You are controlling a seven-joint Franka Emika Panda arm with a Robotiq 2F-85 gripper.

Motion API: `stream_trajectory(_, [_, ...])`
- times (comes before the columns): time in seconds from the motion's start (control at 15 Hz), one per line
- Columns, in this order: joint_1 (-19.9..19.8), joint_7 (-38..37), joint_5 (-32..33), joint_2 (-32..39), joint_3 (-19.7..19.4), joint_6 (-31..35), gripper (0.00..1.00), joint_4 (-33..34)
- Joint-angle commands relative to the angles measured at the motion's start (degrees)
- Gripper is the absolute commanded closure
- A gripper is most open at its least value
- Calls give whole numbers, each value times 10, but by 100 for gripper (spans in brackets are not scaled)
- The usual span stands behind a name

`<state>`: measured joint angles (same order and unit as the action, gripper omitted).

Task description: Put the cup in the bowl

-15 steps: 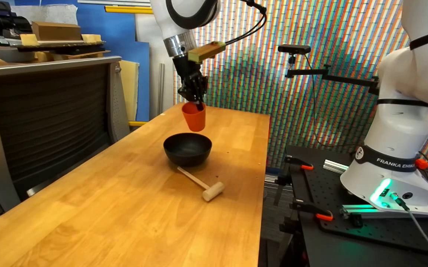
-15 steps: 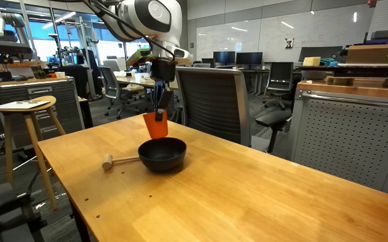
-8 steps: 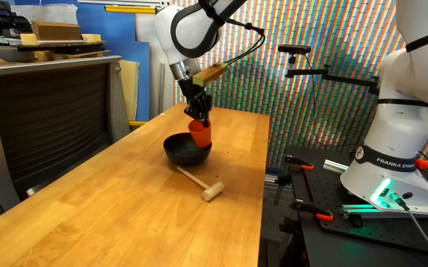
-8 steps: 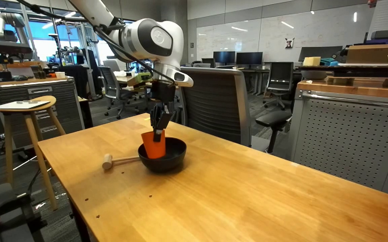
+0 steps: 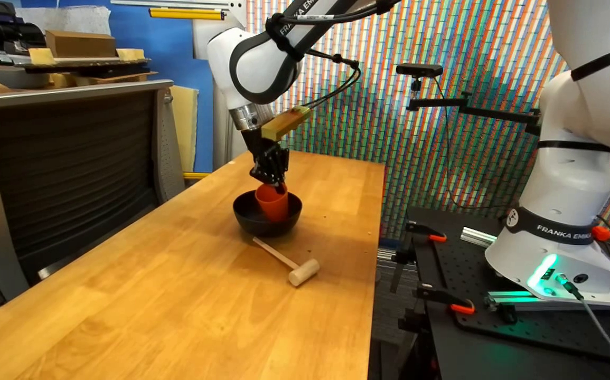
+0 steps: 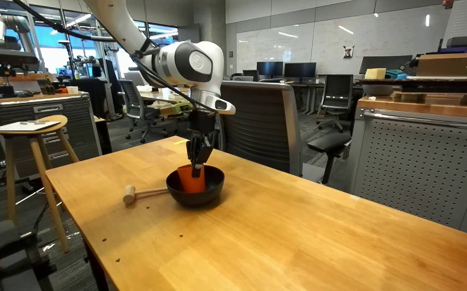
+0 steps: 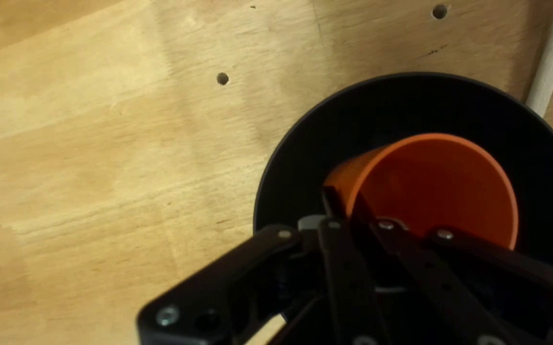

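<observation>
The orange-red cup stands inside the black bowl, slightly tilted. The cup also shows in the bowl in an exterior view. My gripper is over the bowl, fingers pointing down, also seen in an exterior view. In the wrist view, the gripper is shut on the cup's wall, one finger inside the cup and one outside. The bowl surrounds the cup there. The cup's base is hidden, so I cannot tell whether it touches the bowl's bottom.
A light wooden mallet lies on the wooden table, its handle end close by the bowl; it also shows in an exterior view. A grey office chair stands at the table's edge.
The gripper has lowered the cup from above the bowl, past its near-rim position half a second ago, down into the bowl. The bowl and mallet have not moved.
</observation>
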<state>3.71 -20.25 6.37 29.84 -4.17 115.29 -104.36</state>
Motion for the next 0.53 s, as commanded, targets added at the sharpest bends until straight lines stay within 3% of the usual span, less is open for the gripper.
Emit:
stream_trajectory(0.0, [-7, 30, -15, 34, 9, -8, 68, 51])
stream_trajectory(0.2, [4, 31, -4, 19, 9, -13, 45, 49])
stream_trajectory(0.47, [20, 26, 14, -54, 8, -9, 14, 7])
